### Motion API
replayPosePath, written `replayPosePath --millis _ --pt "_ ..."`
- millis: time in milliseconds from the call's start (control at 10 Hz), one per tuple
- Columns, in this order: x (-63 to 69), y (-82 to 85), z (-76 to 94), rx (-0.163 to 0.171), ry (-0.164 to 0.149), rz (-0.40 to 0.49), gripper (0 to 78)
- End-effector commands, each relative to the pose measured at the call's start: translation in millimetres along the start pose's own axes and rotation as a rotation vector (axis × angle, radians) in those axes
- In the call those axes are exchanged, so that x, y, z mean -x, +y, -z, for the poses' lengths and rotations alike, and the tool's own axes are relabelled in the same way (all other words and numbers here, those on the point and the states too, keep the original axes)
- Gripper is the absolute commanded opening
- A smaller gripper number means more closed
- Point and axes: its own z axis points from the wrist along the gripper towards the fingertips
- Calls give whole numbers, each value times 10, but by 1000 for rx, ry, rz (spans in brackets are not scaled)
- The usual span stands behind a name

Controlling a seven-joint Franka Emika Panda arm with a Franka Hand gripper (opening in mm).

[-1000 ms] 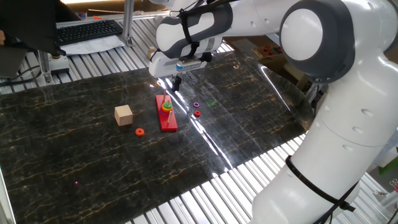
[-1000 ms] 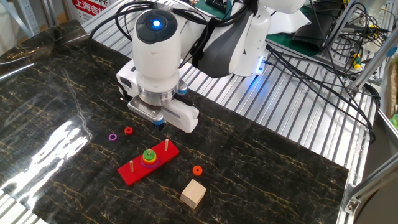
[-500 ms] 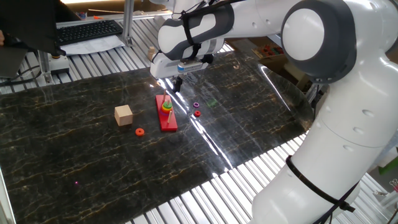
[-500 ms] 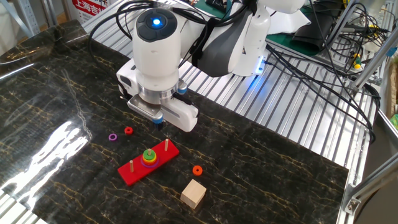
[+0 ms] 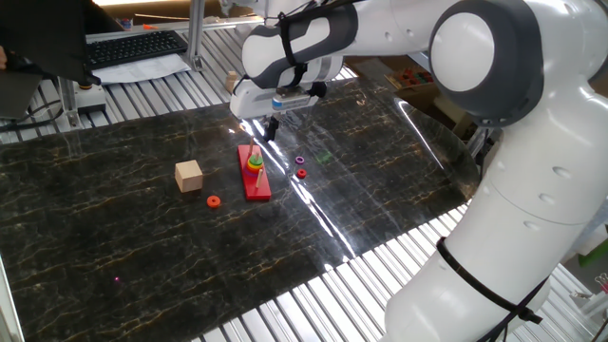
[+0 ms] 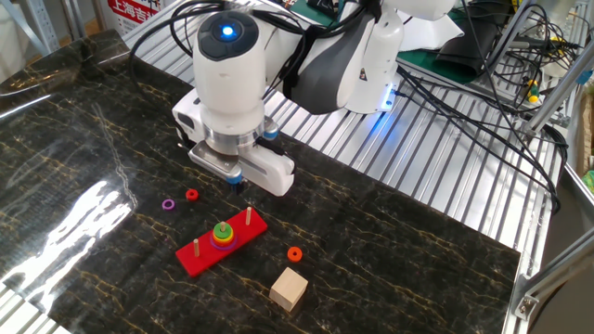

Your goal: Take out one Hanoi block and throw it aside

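Observation:
The green Hanoi block sits on top of a small stack of rings on the middle peg of the red base. It also shows in the other fixed view on the base. My gripper hangs above the table just behind the base, a little above and beyond the pegs. In the other fixed view the gripper hovers behind the rear peg. Its fingers look closed together with nothing between them.
A purple ring and a red ring lie on the black mat right of the base. An orange-red ring and a tan wooden cube lie to its left. A keyboard sits behind the mat.
The arm has shifted only very slightly. The rings, base and cube have not moved.

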Motion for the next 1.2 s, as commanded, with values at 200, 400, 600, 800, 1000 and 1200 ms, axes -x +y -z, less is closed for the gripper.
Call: replayPosePath --millis 200,400,600,800,1000,1200 --pt "7 -2 12 -1 -8 -23 0" --pt "121 6 22 0 -12 -24 0" --pt "310 57 27 -12 -19 -28 0" --pt "375 45 -139 -19 -38 -23 0" --pt "452 12 -315 -17 -43 -26 0" --pt "497 -18 -429 -6 -41 -34 0"
